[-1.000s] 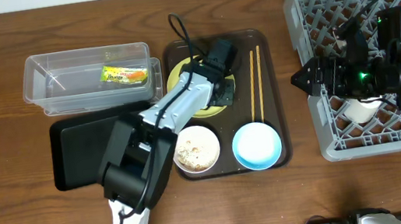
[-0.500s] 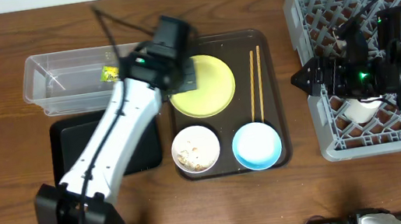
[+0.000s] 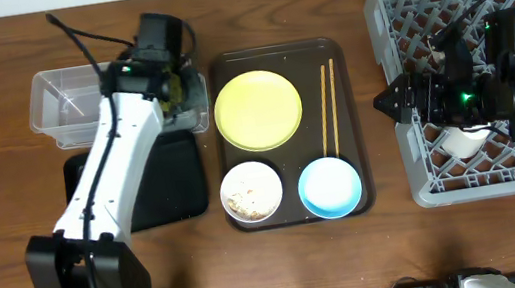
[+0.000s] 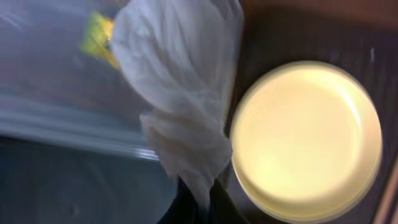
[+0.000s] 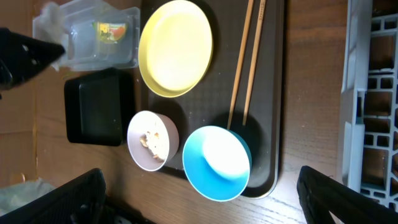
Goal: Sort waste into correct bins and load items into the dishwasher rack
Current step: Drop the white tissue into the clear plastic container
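Note:
My left gripper (image 3: 170,88) is shut on the crumpled white tissue (image 4: 180,81) and holds it over the right end of the clear tub (image 3: 70,105). The green snack wrapper (image 4: 98,37) lies in that tub. The black tray (image 3: 157,183) lies just in front of the tub. The yellow plate (image 3: 258,111), the chopsticks (image 3: 328,109), the white bowl (image 3: 252,190) with rice scraps and the light blue bowl (image 3: 329,186) sit on the brown serving tray (image 3: 364,149). My right gripper (image 3: 385,104) is open and empty at the left wall of the grey rack (image 3: 389,4). A white cup (image 3: 461,143) lies in the rack.
The brown serving tray lies between the two bins and the rack. The right arm's body hangs over the rack's front edge. In the right wrist view the blue bowl (image 5: 217,163) shows between the open jaws, and the rack edge (image 5: 373,93) is at the right.
My left arm has swung left from the yellow plate to the clear tub, carrying the tissue. The plate now lies bare. The right arm has not moved.

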Available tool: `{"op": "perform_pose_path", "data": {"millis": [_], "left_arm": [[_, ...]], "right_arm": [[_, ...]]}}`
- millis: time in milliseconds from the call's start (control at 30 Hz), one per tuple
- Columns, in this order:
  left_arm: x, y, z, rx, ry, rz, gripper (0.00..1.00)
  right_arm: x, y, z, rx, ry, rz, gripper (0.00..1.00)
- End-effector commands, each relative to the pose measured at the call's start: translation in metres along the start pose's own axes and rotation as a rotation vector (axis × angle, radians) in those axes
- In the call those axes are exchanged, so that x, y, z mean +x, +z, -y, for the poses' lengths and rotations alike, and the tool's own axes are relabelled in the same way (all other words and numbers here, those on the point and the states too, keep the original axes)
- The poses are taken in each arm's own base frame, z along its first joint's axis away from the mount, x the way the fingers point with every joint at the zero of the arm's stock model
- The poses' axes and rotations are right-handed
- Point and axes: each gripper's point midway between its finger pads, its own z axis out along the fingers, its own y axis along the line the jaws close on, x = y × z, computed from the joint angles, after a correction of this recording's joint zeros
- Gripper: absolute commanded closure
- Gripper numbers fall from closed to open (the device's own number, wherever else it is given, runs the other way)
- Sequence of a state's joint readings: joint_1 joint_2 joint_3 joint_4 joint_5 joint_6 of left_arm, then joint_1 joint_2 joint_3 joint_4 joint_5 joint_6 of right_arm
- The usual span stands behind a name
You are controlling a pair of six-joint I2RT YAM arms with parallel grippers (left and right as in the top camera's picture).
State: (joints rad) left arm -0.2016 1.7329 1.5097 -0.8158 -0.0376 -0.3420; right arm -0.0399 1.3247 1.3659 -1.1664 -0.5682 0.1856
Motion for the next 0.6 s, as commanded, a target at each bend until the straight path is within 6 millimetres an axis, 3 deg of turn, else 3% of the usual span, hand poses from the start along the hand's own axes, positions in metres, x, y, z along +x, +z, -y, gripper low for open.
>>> {"op": "perform_pose_path", "data": {"millis": [0,67,100,200,267,433,567], "left_arm": [[-0.011,0.022,-0.027,-0.066,-0.033,0.004,0.84],[-0.013,0.035,-0.034,-0.065,-0.055,-0.010,0.49],[-0.013,0.042,-0.035,-0.057,-0.052,-0.021,0.45],[-0.008,0.048,-0.031,-0.020,-0.026,-0.055,0.43],[-0.006,0.039,-0.027,0.003,-0.025,-0.068,0.43],[-0.002,-0.008,0.006,0.088,0.033,-0.036,0.43],[0.023,-0.035,0.045,0.138,0.177,-0.039,0.42]], "right_arm": [[0.001,0.001,-0.008,-0.013,-0.026,-0.009,0.04],[0.001,0.001,-0.008,-0.013,-0.026,-0.009,0.04],[0.001,0.001,-0.008,-0.013,-0.026,-0.009,0.04],[0.002,0.001,-0.007,-0.012,-0.026,-0.010,0.04],[0.003,0.001,-0.007,-0.011,-0.022,-0.016,0.04],[0.004,0.001,-0.007,-0.010,-0.021,-0.018,0.04],[0.003,0.001,-0.002,0.020,-0.021,-0.013,0.04]]}}
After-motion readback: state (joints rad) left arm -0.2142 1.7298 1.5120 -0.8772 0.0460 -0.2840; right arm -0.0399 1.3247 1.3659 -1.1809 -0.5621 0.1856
